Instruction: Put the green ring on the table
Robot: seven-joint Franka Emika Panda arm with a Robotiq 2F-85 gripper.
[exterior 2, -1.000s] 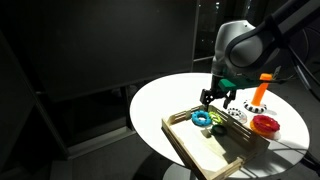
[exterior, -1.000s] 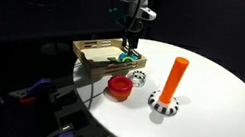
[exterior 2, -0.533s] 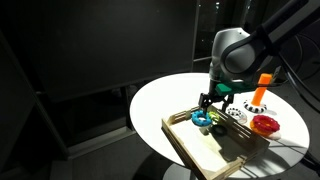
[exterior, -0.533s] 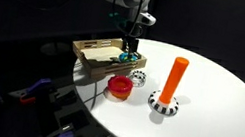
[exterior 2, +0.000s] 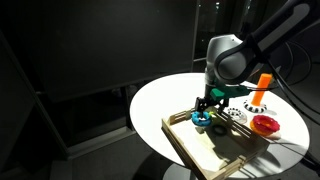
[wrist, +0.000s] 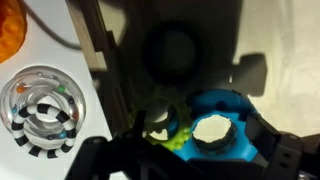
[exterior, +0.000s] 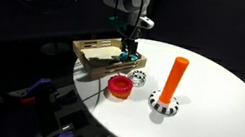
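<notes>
**Gripper hanging open over the green ring in the tray**

The gripper (exterior 2: 205,111) is hanging low over the wooden tray (exterior 2: 200,152) with its jaws standing apart. In the wrist view its dark fingers (wrist: 105,158) are flanking two rings. The green ring (wrist: 168,133) is lying inside the tray, just beside the blue ring (wrist: 218,128), and the gripper is partly shading it. It is not resting on the white counter (exterior: 221,116). On the counter, close to the tray's edge, a black-and-white checkered ring (wrist: 40,108) is sitting, with a red ring (exterior: 118,85) near it. An orange peg (exterior: 175,76) is standing upright farther out.
</notes>
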